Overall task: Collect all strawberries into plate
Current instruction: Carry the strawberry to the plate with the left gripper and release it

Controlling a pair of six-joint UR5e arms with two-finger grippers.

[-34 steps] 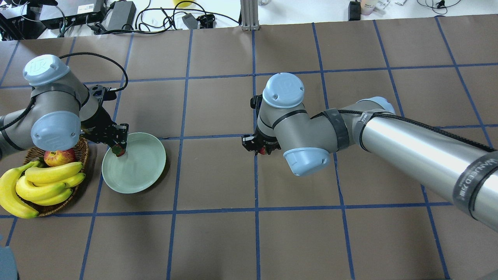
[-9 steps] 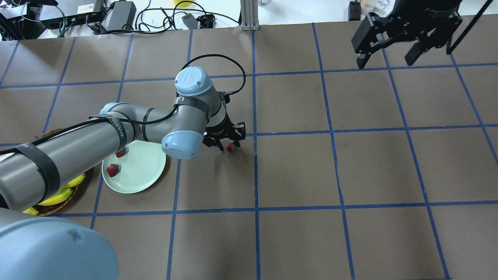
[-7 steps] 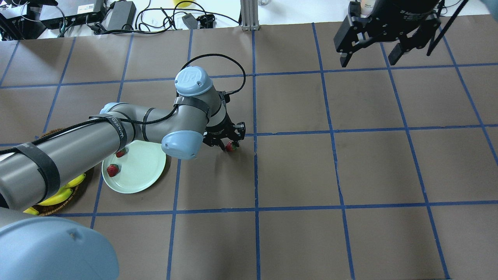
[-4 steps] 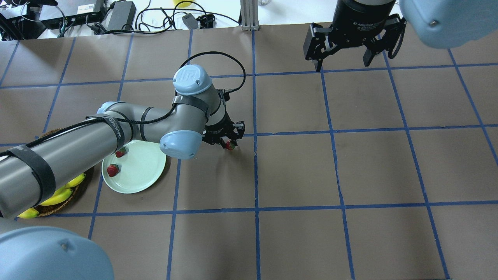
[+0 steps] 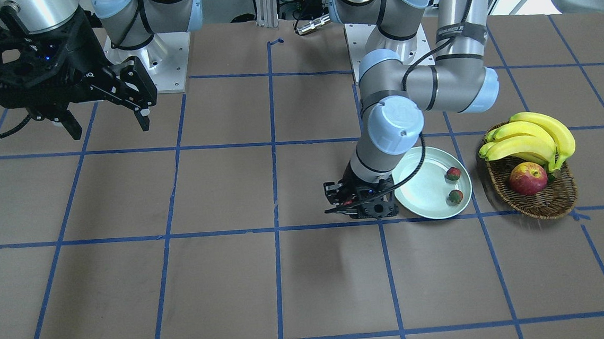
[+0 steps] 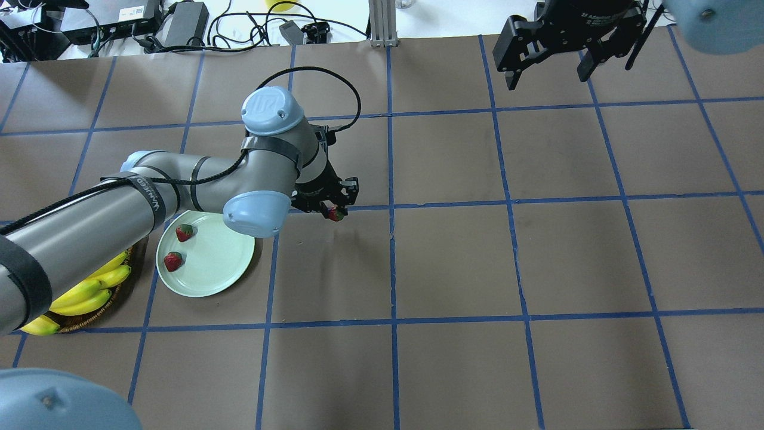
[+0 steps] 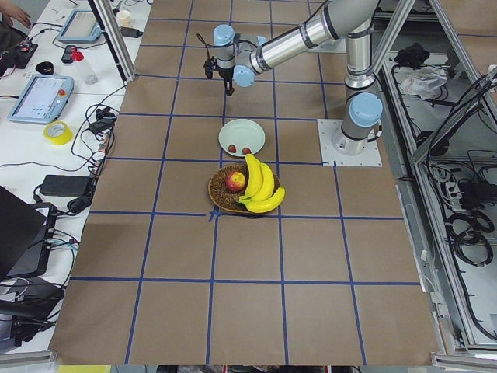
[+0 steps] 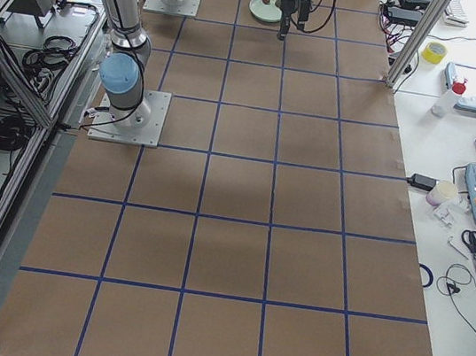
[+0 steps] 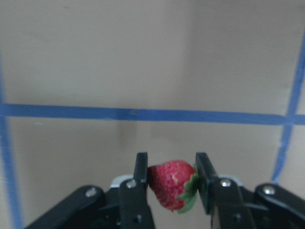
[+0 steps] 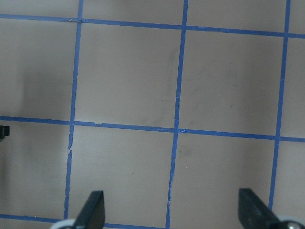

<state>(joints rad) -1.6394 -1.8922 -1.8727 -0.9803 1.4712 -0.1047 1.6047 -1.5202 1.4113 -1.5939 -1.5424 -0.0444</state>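
— Strawberries [image 6: 184, 232]: how many do you count?

— Three. Two lie on the plate [image 6: 222, 267], left of centre in the overhead frame. Both sit near its left rim, close together but not touching. The third strawberry [image 9: 167, 187] is off the plate, in the left tool [image 9: 171, 164].

— Held how?

— The wrist view shows the two fingers [image 9: 141, 168] pressed against its sides, with the green cap turned toward the finger on the right of the frame. So that tool is pinching the berry. In the overhead frame the berry is to the right of the plate and slightly above it, over a blue tape line [image 6: 391, 269].

— And the other tool?

— The right tool [image 6: 546, 79] is in the upper right of the overhead frame, well apart from everything. Its fingers are spread wide, and only bench [image 6: 453, 269] shows between them in its own wrist view.

— How many plates and baskets?

— One plate and one wicker basket [image 5: 544, 207]. In the front-facing frame the basket is at the right, just beside the plate. It holds one apple [image 5: 528, 178] and one bunch of bananas [image 5: 531, 137]. I cannot count the bananas exactly.

— Arms?

— Two. The left arm reaches over the plate's upper edge in the overhead frame and hides part of the rim.
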